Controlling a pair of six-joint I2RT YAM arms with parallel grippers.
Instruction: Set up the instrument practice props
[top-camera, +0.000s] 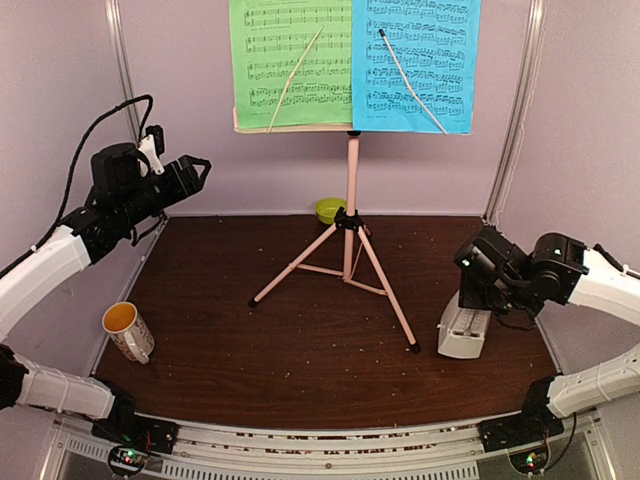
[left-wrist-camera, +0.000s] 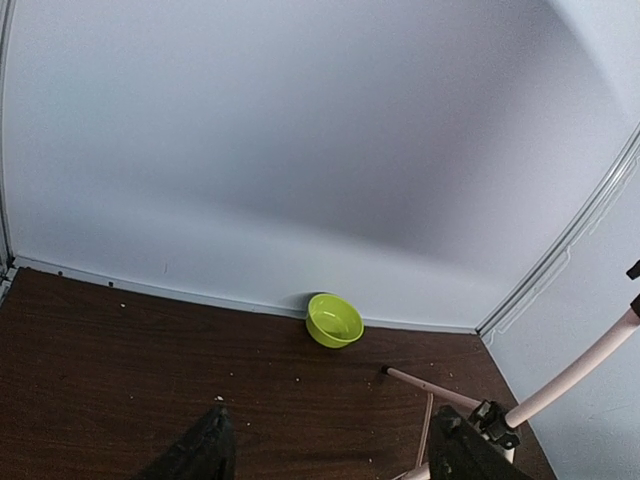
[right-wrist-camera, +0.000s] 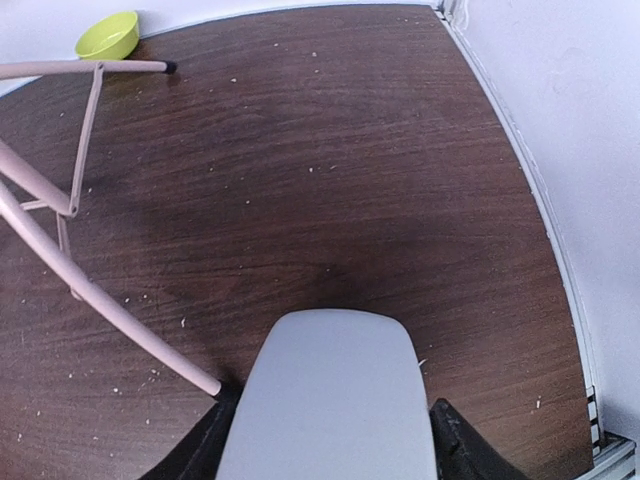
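The pink tripod music stand (top-camera: 352, 190) stands mid-table with a green sheet (top-camera: 290, 60) and a blue sheet (top-camera: 415, 65) side by side on its desk, each under a thin retaining arm. The pale metronome (top-camera: 465, 335) sits on the table at the right, just past a stand foot. My right gripper (top-camera: 475, 300) is around it: in the right wrist view the metronome (right-wrist-camera: 325, 400) fills the gap, and both dark fingers (right-wrist-camera: 195, 450) press its sides. My left gripper (top-camera: 200, 170) hangs raised at the far left, open and empty, its fingertips (left-wrist-camera: 205, 450) wide apart.
A lime-green bowl (top-camera: 329, 209) sits at the back wall behind the stand. A white mug with orange inside (top-camera: 128, 330) stands at the front left. Stand legs (right-wrist-camera: 90, 290) spread across the middle of the table. Walls close in at left, right and back.
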